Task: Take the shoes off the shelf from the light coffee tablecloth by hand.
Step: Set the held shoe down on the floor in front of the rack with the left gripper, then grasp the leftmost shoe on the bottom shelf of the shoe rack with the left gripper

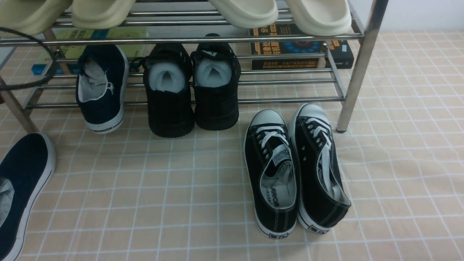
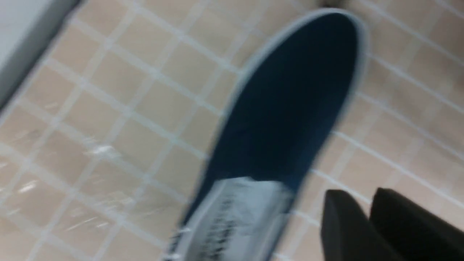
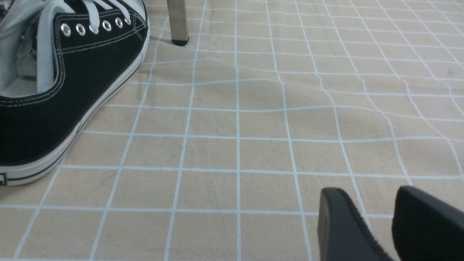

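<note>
Neither hand shows in the front view. The blue shoe on the shelf (image 1: pixel 101 90) sits on the low bars of the shelf (image 1: pixel 290 99). Its toe is pushed in and its heel pokes out toward the robot, so its long way runs from near to far. The blue shoe on the cloth (image 1: pixel 21 192) lies flat on the cloth (image 1: pixel 163 188) on the robot's left side, well apart from its mate. Black mesh shoes (image 1: pixel 192 90) sit just beside the blue shoe on the shelf. The left wrist view is blurry. In it the left hand (image 2: pixel 359 197) hangs just beside the blue shoe on the cloth and seems not to touch it. Its two fingers are close together with nothing between them. I think the shelf shoe lies ahead of this hand and a bit to its right, so the left arm is the nearer one. In the right wrist view the right hand (image 3: pixel 366 195) hangs low over bare cloth, with its fingers a little apart and nothing in them. A black lace-up shoe (image 3: pixel 54 94) lies near it, and a shelf leg (image 3: pixel 177 21) stands farther ahead.
</note>
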{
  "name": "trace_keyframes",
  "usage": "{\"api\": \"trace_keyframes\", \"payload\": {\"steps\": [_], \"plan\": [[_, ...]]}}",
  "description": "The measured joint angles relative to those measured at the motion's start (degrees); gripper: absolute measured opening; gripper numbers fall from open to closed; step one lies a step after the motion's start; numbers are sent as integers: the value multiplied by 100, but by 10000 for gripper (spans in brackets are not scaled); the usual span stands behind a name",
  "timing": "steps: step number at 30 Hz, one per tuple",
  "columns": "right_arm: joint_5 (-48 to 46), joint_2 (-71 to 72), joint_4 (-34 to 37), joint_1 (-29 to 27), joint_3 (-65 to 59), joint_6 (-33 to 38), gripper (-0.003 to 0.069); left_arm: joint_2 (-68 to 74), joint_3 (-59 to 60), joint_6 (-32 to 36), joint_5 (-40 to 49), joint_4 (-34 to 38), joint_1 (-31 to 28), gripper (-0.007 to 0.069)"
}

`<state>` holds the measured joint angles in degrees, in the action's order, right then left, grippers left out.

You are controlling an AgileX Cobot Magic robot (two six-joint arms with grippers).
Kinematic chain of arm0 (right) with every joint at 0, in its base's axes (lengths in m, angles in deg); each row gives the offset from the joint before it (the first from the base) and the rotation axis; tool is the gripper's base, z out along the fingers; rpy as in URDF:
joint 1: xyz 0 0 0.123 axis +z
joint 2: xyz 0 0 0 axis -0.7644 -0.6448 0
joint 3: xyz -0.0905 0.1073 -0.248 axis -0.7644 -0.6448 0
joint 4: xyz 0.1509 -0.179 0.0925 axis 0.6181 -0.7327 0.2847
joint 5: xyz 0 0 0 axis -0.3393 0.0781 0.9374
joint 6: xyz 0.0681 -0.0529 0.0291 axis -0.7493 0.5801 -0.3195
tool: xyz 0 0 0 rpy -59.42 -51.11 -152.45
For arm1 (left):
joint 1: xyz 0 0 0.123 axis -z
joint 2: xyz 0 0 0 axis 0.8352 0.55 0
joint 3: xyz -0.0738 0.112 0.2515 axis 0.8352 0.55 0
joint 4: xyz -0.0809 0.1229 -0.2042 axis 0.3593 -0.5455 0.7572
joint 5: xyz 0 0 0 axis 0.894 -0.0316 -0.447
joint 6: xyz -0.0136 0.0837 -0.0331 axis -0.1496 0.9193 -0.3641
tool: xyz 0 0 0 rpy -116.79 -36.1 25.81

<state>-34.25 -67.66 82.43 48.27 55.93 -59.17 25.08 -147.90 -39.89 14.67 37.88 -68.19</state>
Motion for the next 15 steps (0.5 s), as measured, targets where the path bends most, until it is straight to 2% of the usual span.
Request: {"api": "trace_keyframes", "payload": {"steps": [1,2,4,8,11,15], "plan": [[0,0,0,0,0,0,240,9,0,0,-18,16,81,71],[0,0,0,0,0,0,240,88,-29,-71,-193,85,390,24],[0,0,0,0,0,0,240,175,-48,-206,-373,128,551,7],[0,0,0,0,0,-5,240,688,-305,-990,-958,391,871,10],[0,0,0,0,0,-5,240,1025,-510,-1185,-1111,487,882,52],[0,0,0,0,0,-5,240,1590,-956,-1252,-1225,620,882,203]]}}
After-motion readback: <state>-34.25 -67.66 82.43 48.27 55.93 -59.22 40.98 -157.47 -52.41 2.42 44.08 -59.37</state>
